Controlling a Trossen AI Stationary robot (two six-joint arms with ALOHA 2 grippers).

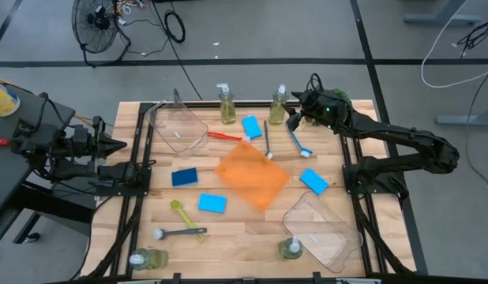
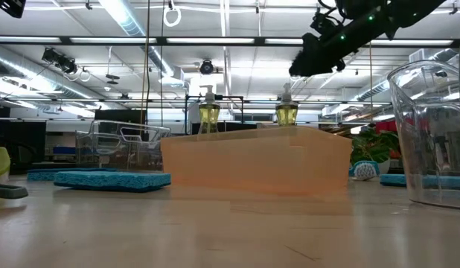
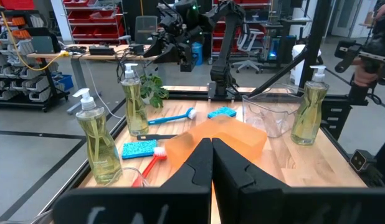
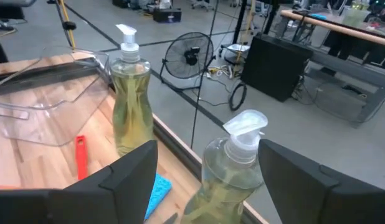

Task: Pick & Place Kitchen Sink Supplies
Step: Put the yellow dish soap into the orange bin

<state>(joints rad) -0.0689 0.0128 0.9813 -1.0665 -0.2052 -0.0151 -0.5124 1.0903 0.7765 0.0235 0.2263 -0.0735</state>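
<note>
Two pump bottles of yellowish soap stand at the far edge [image 1: 226, 103] [image 1: 278, 103], and two more at the near edge [image 1: 145, 259] [image 1: 290, 248]. Blue sponges [image 1: 252, 126] [image 1: 184, 177] [image 1: 212, 203] [image 1: 313, 181] lie flat. Brushes lie on the table: red [image 1: 224, 136], dark grey [image 1: 268, 139], blue [image 1: 299, 143], yellow-green [image 1: 181, 213], grey [image 1: 178, 233]. My right gripper [image 4: 208, 171] is open, raised above the table, its fingers still short of the far right bottle's pump top [image 4: 244, 132]. My left gripper [image 3: 211, 148] is shut at the table's left edge.
An orange translucent box [image 1: 252, 175] sits mid-table. Clear plastic bins lie at far left [image 1: 177, 126] and near right [image 1: 323, 230]. A green plant [image 1: 336, 101] is under my right arm. A fan [image 1: 95, 24] stands on the floor beyond the far edge.
</note>
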